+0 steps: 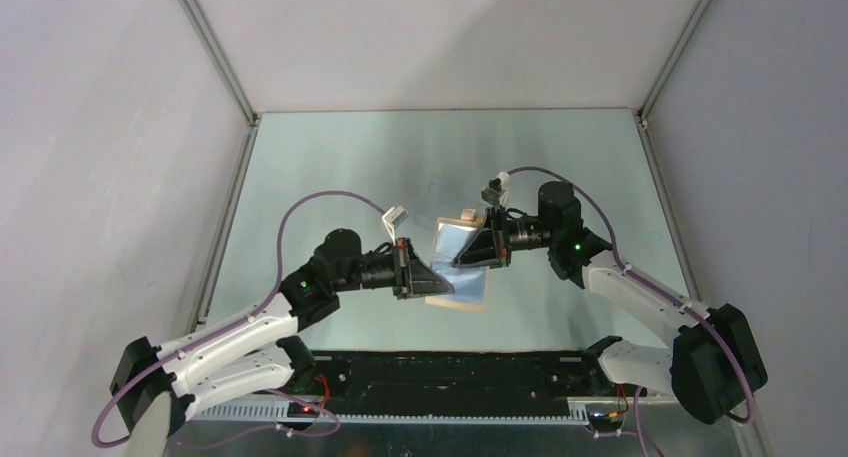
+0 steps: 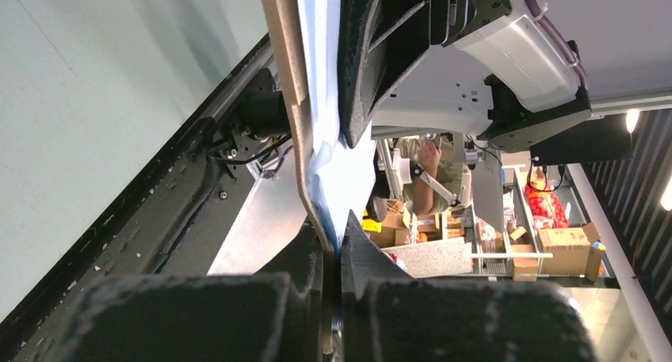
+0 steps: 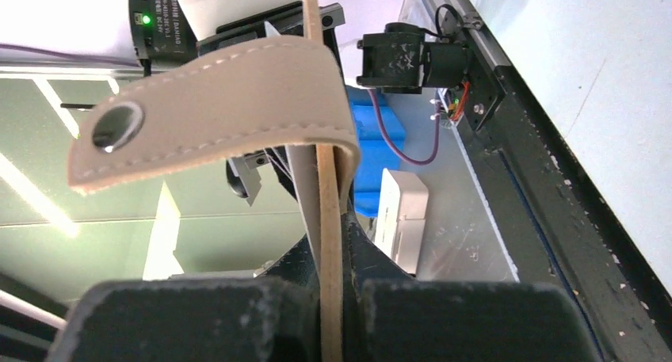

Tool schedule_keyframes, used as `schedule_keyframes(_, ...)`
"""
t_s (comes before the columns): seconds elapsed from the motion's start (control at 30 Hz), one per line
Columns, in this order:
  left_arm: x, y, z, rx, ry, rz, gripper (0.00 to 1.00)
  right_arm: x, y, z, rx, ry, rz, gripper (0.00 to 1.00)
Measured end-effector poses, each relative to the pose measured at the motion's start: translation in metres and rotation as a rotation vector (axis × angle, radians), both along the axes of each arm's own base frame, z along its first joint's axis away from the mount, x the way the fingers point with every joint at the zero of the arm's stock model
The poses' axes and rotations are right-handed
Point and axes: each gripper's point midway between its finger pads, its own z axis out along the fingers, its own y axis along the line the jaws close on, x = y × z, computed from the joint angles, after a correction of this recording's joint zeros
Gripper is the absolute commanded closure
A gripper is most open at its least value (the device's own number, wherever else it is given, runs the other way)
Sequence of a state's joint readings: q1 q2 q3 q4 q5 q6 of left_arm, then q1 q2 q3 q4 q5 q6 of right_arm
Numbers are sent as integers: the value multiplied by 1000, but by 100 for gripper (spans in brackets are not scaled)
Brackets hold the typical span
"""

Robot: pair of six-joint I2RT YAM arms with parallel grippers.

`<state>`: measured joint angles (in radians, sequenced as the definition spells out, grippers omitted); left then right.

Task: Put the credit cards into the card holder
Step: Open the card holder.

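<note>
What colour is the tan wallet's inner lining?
Light blue lining inside the tan bifold wallet; top external view shows it best.

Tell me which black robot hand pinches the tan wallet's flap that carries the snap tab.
The right hand: the tan leather snap tab curls over above its grip. The left hand clamps the tan bifold wallet's tab-less, blue-lined flap.

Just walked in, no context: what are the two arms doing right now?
Both arms are gripping the tan card holder between them over the middle of the table. The left gripper is shut on one edge, where the blue lining shows. The right gripper is shut on another edge, by the snap tab. No credit cards can be made out in any view, so none is going in yet.
</note>
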<state>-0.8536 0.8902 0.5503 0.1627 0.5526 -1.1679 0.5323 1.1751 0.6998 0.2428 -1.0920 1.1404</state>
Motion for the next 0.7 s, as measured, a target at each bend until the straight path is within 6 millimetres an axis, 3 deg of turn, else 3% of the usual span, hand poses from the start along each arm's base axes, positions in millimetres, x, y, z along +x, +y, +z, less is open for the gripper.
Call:
schedule_keyframes(0.23, 6, -2, 3, -15, -47, 15, 100, 4, -4, 13, 41, -5, -6, 99)
schedule_keyframes(0.37, 11, -7, -1, -10, -73, 15, 100, 5, -7, 15, 60, 0, -16, 72)
schedule_keyframes(0.5, 14, -11, -14, 23, -66, 2, 100, 4, -11, 13, 74, 27, -17, 66)
schedule_keyframes(0.57, 13, -13, -20, 35, -57, -13, 100, 3, -11, 12, 79, 35, -11, 72)
schedule_keyframes(0.67, 12, -14, -20, 38, -58, -26, 100, 2, -11, 12, 87, 36, 2, 96)
schedule_keyframes(0.7, 11, -14, -18, 35, -62, -30, 100, 2, -11, 12, 88, 39, 4, 99)
